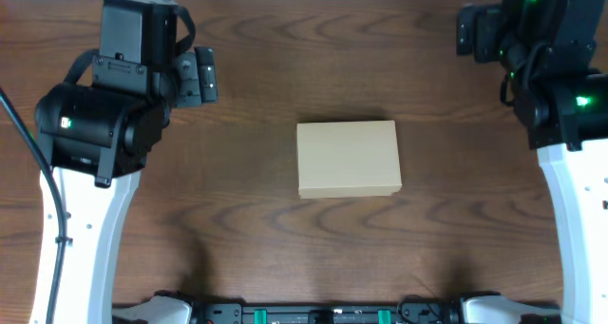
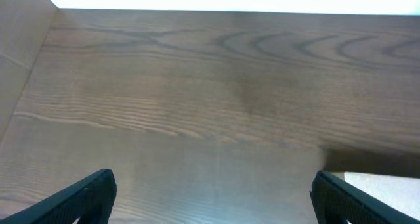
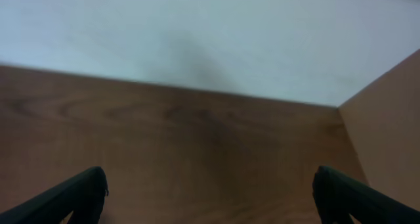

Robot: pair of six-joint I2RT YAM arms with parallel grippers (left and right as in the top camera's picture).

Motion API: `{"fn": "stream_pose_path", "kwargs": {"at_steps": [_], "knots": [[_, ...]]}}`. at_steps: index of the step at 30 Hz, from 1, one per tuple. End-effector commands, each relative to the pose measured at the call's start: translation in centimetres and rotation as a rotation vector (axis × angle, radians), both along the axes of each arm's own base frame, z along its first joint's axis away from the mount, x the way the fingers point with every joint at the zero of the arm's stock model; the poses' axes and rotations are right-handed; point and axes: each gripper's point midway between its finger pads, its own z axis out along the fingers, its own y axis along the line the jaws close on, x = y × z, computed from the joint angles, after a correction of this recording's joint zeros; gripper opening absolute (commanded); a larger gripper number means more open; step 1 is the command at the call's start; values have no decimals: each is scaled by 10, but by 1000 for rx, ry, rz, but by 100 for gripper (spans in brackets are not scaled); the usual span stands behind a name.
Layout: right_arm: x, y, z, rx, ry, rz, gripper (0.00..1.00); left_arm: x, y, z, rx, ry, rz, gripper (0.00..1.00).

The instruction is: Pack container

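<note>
The container, a plain tan cardboard box with its lid down, lies flat in the middle of the dark wooden table. My left gripper hovers at the back left, well away from the box, and my right gripper is at the back right corner. In the left wrist view the left gripper is open over bare wood, with a pale corner of the container at the lower right. The right wrist view shows the right gripper open too, with nothing between its fingers.
A white wall runs behind the table's back edge. A tan side panel stands at the left in the left wrist view, and another side panel at the right in the right wrist view. The arm bases sit along the front edge.
</note>
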Motion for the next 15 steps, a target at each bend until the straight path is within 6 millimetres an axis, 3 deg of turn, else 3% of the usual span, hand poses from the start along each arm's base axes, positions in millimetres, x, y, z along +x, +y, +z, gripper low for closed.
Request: {"fn": "stream_pose_path", "kwargs": {"at_steps": [1, 8, 11, 15], "knots": [[-5, -6, -5, -12, 33, -18, 99, -5, 5, 1, 17, 9, 8, 96], [-23, -8, -29, -26, 159, -18, 99, -13, 9, -6, 37, 52, 14, 95], [-30, -9, -36, -30, 198, -18, 99, -30, 26, -15, 124, 130, 62, 95], [-30, -9, -37, -31, 203, -18, 99, -51, 30, -28, 146, 235, 50, 95]]}}
